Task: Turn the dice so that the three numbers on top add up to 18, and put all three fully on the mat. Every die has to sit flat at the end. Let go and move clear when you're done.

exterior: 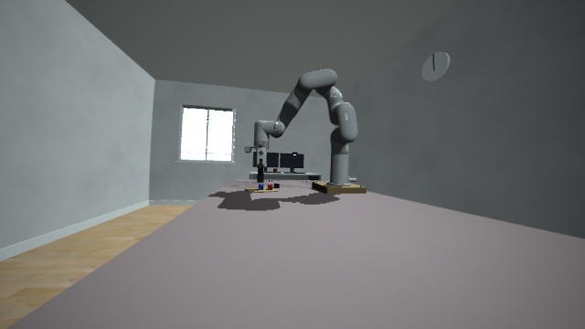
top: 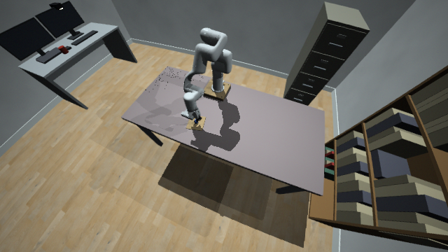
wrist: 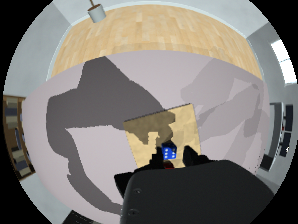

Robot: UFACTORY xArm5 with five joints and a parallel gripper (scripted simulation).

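From the top, here's the arm [top: 211,45] [exterior: 318,79], rising from its wooden base board [top: 224,96] [exterior: 361,189], folded high at the elbow and reaching over the table [top: 280,140] [exterior: 320,256] [wrist: 95,155], with the gripper [top: 198,119] [exterior: 260,181] [wrist: 172,154] down at the mat [top: 201,125] [exterior: 251,190] [wrist: 187,130]. A bit of the blue die [exterior: 260,186] [wrist: 169,152] peeks out by the fingers, on the mat; the other dice can't be made out up here. Over to the exterior, and there's the forearm sloping down, the wrist bent, the gripper pointing straight down above the blue die, a gap under its fingertips. This side-on look gives us all three: blue, then the red die [exterior: 270,186] [wrist: 168,164], then the black die [exterior: 276,185], in a sideways run toward the base side. Whether the black one is fully on the mat, I can't tell. Now the wrist: the fingers stand parted, partly open, nothing gripped, blue showing between them. Here we get its white pips, on the face turned to the camera, too small to count surely. It's a cube, so no long axis; its edges run slightly askew in this view. Red is mostly hidden beside it, its number out of sight.
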